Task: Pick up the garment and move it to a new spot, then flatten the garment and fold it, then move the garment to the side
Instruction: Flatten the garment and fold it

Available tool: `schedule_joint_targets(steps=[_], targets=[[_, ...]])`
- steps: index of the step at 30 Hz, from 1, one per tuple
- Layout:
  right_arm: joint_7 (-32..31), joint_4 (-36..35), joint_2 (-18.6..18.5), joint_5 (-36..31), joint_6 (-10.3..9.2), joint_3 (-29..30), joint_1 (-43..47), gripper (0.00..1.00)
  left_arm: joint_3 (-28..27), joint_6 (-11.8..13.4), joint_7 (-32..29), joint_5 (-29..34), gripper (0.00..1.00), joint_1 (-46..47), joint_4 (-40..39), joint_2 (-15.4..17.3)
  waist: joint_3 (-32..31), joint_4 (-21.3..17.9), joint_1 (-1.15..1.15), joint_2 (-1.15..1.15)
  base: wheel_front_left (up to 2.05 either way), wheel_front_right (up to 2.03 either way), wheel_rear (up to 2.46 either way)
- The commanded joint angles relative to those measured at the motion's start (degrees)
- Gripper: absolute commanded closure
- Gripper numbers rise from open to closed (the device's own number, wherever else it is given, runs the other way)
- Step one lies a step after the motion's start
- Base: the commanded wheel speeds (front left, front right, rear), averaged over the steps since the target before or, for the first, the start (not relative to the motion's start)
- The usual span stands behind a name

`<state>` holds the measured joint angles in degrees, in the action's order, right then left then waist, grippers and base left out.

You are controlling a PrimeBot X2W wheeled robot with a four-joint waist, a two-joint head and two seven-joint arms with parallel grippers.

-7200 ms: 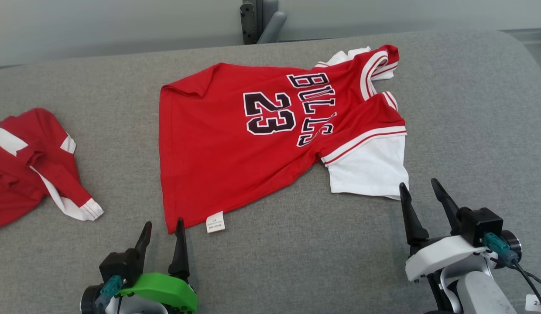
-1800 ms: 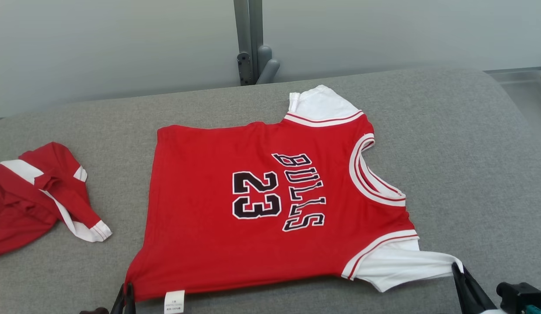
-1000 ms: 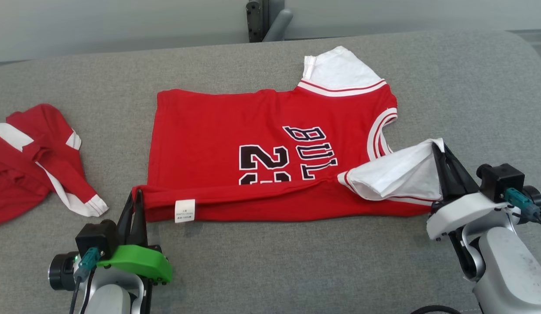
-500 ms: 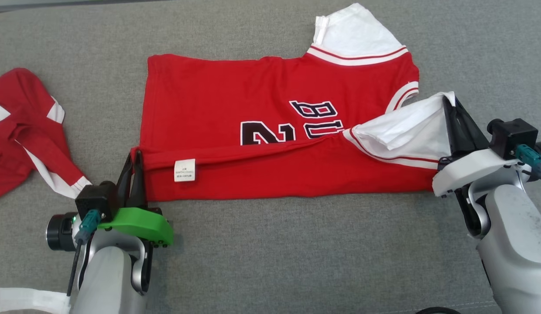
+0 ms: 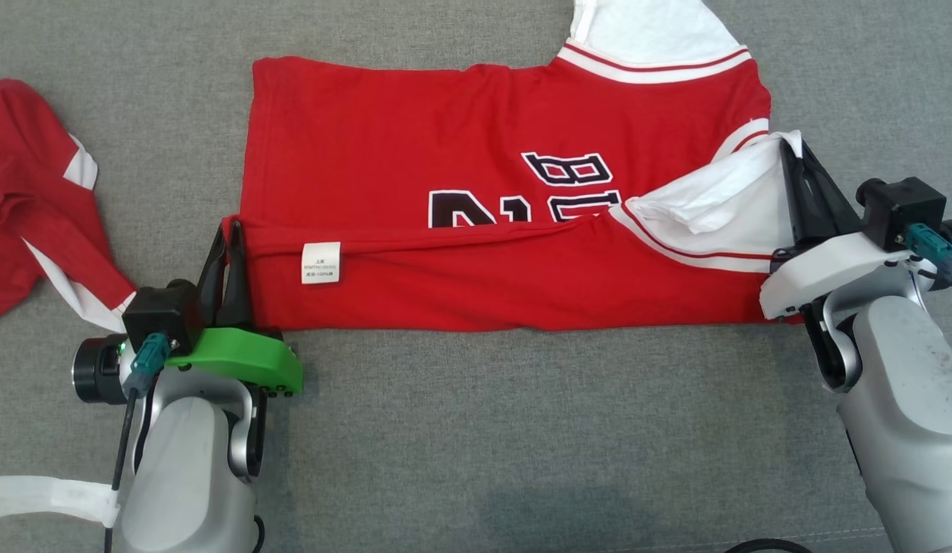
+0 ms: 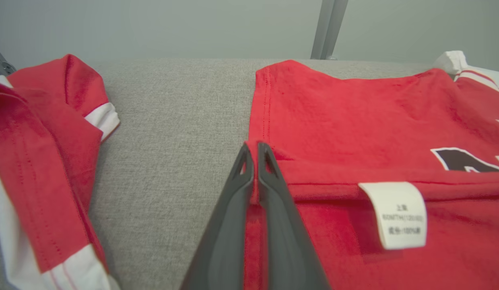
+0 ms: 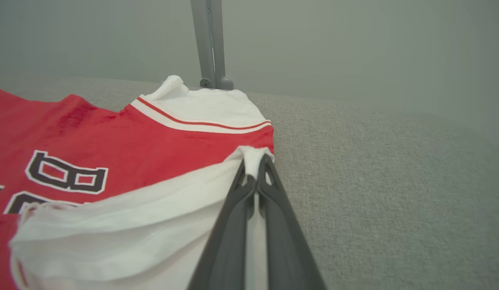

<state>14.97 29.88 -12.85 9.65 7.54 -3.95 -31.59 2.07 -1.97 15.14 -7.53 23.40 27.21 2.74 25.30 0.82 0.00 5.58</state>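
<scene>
The garment [image 5: 476, 130] is a red jersey with white sleeves and dark lettering, lying sideways on the grey padded surface [image 5: 522, 430]. Its near edge is folded over toward the far side, with a white label [image 5: 321, 263] showing on the flap. My left gripper [image 5: 229, 230] is shut on the garment's hem corner [image 6: 253, 151] at the left. My right gripper [image 5: 791, 150] is shut on the white sleeve's edge [image 7: 253, 155] at the right, holding it lifted over the lettering. The garment [image 6: 374, 121] spreads right of the left fingers; the far white sleeve [image 7: 201, 106] lies flat.
A second red and white garment [image 5: 38, 200] lies crumpled at the left, close to my left gripper, and appears in the left wrist view [image 6: 40, 161] too. A grey post [image 7: 211, 44] stands behind the surface against a pale wall.
Both grippers have carried the garment's near edge farther over the jersey, widening the folded flap and covering more of the number. The head camera has tilted down, shifting the whole scene.
</scene>
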Motion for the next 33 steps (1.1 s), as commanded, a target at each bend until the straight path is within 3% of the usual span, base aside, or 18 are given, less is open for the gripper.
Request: schedule_joint_targets(steps=[1,2,3,4,5,6,18,24,33], targets=[[0.1,0.6,-0.4,-0.9,-0.11,-0.3,-0.8,1.00,-0.2,0.3,0.0,-0.4,1.00,1.4,-0.1,0.3,0.4,0.0,0.00,0.01,0.00,0.00,0.00],[0.1,1.2,-0.5,-1.1,-0.11,-0.5,-1.1,0.99,-0.2,0.3,0.0,-0.4,1.00,1.5,-0.2,0.3,0.6,0.0,0.00,0.01,0.00,0.00,0.00],[0.1,1.6,-0.4,-1.0,-0.11,-0.2,-1.3,0.64,-0.3,0.3,0.0,-0.4,1.00,1.7,-0.2,0.3,0.6,0.0,0.00,0.01,0.00,0.00,0.00],[0.1,1.5,-0.2,-0.9,-0.11,0.2,-1.8,0.50,-0.2,0.3,0.0,-0.2,1.00,2.0,-0.5,0.3,0.7,0.0,0.00,0.01,0.00,0.00,0.00],[0.1,1.4,0.0,-0.8,-0.11,0.4,-1.9,0.00,-0.4,0.5,0.0,-0.1,0.76,2.1,-0.8,0.3,0.6,0.0,0.00,0.01,0.00,0.00,0.00],[0.1,1.3,0.4,-0.4,-0.11,0.7,-1.3,0.00,-0.8,0.8,0.0,-0.3,0.00,1.4,-1.3,0.3,0.1,0.0,0.00,0.01,0.00,0.00,0.00],[0.1,-5.0,1.9,2.8,-0.11,3.2,11.0,0.00,-1.6,2.1,0.0,-3.0,0.00,-8.2,-6.6,0.3,-3.6,-1.0,0.00,0.01,0.00,0.00,0.00],[0.1,-3.2,3.4,4.9,-0.11,4.1,15.6,0.00,-0.8,3.0,0.0,-4.8,0.00,-12.1,-8.8,0.3,-4.2,-1.7,0.00,0.01,0.00,0.00,0.00],[0.1,3.1,3.6,7.6,-0.11,2.9,14.4,0.00,1.0,2.6,0.0,-4.1,0.00,-11.3,-8.4,0.3,-4.3,-0.7,0.00,0.01,0.00,0.00,0.00]])
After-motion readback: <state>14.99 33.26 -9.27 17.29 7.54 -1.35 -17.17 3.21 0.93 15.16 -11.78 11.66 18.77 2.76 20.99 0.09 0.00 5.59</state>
